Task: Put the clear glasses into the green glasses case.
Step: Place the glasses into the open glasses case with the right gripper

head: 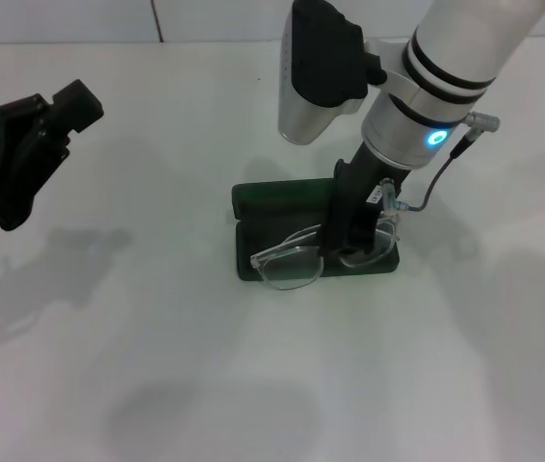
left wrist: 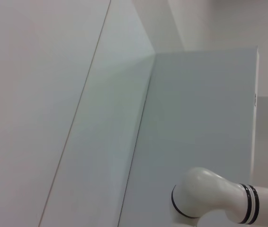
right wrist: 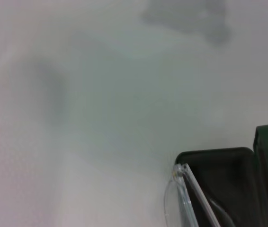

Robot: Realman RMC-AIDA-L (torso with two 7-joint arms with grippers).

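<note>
The green glasses case (head: 253,204) lies open in the middle of the white table, lid folded back toward the far side, dark tray toward me. The clear glasses (head: 290,262) sit tilted over the tray, one lens overhanging its front rim. My right gripper (head: 351,236) comes straight down onto the glasses near their bridge and is shut on them. In the right wrist view, a corner of the green glasses case (right wrist: 219,163) shows with an arm and lens rim of the clear glasses (right wrist: 187,198) over it. My left gripper (head: 37,135) is parked high at the far left.
A white table (head: 157,366) spreads around the case on every side, marked only by arm shadows. The left wrist view shows pale wall panels and part of a white arm (left wrist: 219,196).
</note>
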